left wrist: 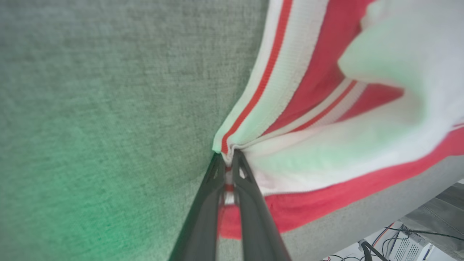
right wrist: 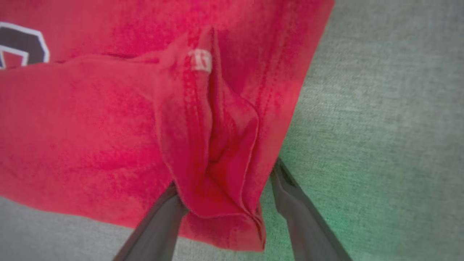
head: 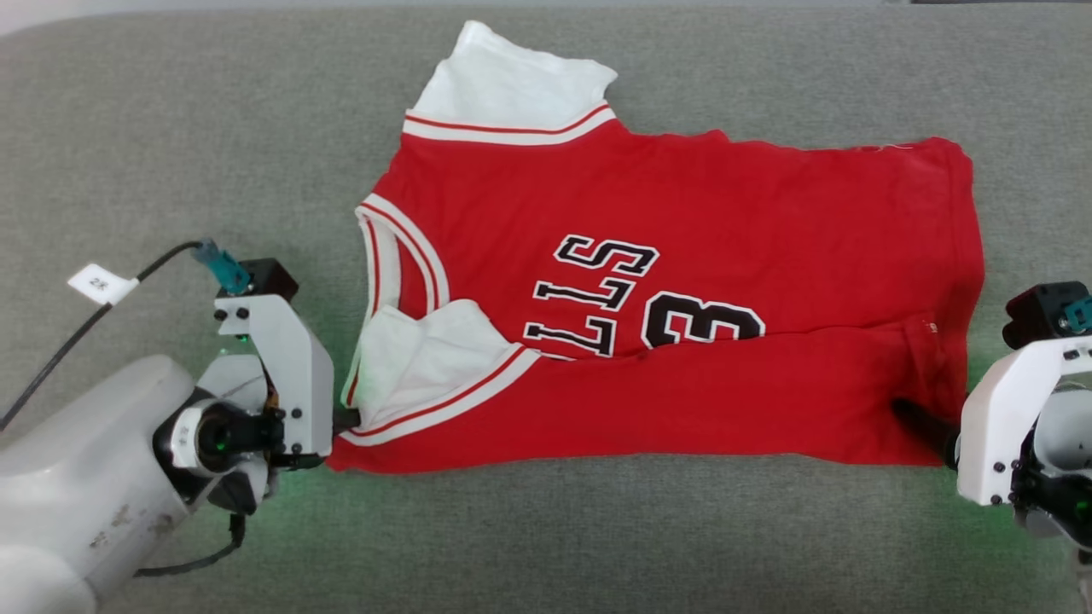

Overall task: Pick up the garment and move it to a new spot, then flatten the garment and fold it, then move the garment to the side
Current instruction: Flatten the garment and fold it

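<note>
Grey cloth-covered bench (head: 171,128).

The garment (head: 682,281), a red jersey, lies spread flat between the two sets of fingers. Its collar end is toward the left gripper (head: 348,418) and its hem end toward the right gripper (head: 917,422).

- **Fold:** the long edge running from one set of fingers to the other is folded up over the body. It covers the lower part of the black-and-white lettering (head: 597,290) and the number (head: 699,320).
- **Left fingers** (left wrist: 250,203): pressed together, pinching the garment at the corner where the striped white trim of the folded-in sleeve (head: 418,358) meets the red edge. The cloth puckers right at the tips, and a strip of trim shows in the narrow gap between them.
- **Other sleeve** (head: 512,77): white, lies flat well beyond the left fingertips, on the far side of the collar (head: 401,247).
- **Right fingers** (right wrist: 290,195): spread wide and not clamped. One sits on each side of a bunched, doubled fold of the red hem corner, which hangs loosely between them. A small white tag (right wrist: 201,59) sits on the seam just ahead of the tips.
- **Bench beside the fingers:** green glow on the cloth beside both sets.
- **Cable** (head: 101,284): dark, with a white label, runs to the left wrist.
</note>
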Robot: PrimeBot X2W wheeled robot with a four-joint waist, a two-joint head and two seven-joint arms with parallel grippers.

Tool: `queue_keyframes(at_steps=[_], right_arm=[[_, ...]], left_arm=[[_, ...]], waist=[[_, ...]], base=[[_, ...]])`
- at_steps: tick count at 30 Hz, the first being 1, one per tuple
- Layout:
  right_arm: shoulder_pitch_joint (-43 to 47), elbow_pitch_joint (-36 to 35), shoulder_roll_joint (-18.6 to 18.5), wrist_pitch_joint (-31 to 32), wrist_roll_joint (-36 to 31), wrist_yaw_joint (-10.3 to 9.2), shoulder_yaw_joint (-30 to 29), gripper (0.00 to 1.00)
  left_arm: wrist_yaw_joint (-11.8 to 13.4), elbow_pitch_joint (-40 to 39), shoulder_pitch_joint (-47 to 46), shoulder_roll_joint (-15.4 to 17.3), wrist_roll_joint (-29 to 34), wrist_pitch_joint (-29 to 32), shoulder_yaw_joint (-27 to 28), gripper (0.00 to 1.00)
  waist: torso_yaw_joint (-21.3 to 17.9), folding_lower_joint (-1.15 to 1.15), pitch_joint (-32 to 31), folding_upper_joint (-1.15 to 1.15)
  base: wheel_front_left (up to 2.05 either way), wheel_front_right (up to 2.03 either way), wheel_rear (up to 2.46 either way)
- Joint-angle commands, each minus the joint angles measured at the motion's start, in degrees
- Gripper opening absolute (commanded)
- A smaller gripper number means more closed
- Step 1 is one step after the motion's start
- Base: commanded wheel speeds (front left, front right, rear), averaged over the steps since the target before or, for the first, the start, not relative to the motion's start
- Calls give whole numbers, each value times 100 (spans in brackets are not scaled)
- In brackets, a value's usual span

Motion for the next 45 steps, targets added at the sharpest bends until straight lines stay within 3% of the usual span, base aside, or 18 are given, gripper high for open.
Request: queue_keyframes(at_steps=[1, 9, 16, 29, 37, 40, 41, 42, 44, 45], right_arm=[[83, 358, 187, 49, 162, 6, 289, 0], [-64, 654, -276, 7, 364, -1, 279, 0], [5, 507, -437, 102, 479, -2, 196, 0], [549, -302, -855, 458, 764, -2, 64, 0], [1005, -550, -663, 500, 726, -2, -97, 0], [1029, -494, -505, 479, 674, -1, -32, 0], [1005, -478, -483, 449, 618, -1, 3, 3], [981, -446, -462, 416, 574, -1, 42, 34], [933, -383, -394, 336, 522, -1, 111, 100], [913, -362, -379, 307, 508, -1, 145, 100]], left_arm=[[20, 227, 129, -386, 55, -259, -107, 0], [32, 510, 188, -316, -44, -100, -70, 0], [129, 380, 233, -132, -150, 105, -52, 0], [759, -713, 434, 472, -272, 372, -62, 0], [956, -1164, 762, 608, -302, 185, -91, 0], [894, -1054, 854, 494, -314, 58, -88, 8], [865, -991, 877, 459, -305, 16, -90, 18], [864, -893, 892, 412, -290, -34, -79, 35], [839, -744, 929, 314, -324, -41, -85, 37], [834, -676, 910, 297, -265, -68, -109, 45]], waist=[[60, 0, 36, 0], [124, 0, -160, 0], [154, 0, -435, 0], [273, 0, -869, 0], [251, 0, -862, 0], [203, 0, -840, 0], [182, 0, -833, 0], [167, 0, -825, 0], [146, 0, -825, 0], [133, 0, -837, 0]], base=[[0, 0, 0], [0, 0, 0], [0, 0, 0], [0, 0, 0], [0, 0, 0], [0, 0, 0], [0, 0, 0], [0, 0, 0], [0, 0, 0], [0, 0, 0]])
